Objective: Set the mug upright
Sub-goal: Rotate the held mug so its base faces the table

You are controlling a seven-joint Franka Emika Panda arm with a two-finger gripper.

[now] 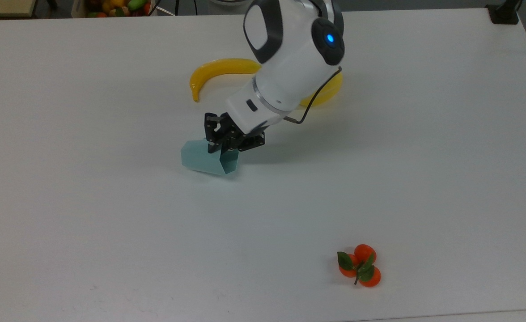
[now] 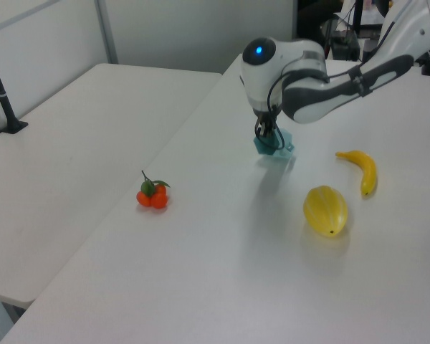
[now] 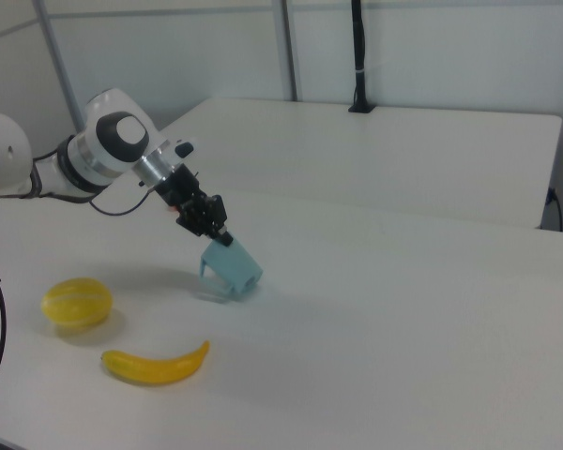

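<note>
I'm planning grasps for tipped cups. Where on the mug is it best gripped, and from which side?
Grip the rim wall at the open mouth, coming down from above. The mug is tilted, its mouth toward the top view's right, so the upper rim is thin and exposed for one finger inside, one outside. The gripper is closing there already, it seems, and lifting should swing the base down.

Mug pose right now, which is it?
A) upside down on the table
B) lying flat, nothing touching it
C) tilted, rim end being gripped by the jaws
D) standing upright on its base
C: the right view shows the mug tipped at an angle with the gripper closing on its rim edge, its base end lower, near the table.
</note>
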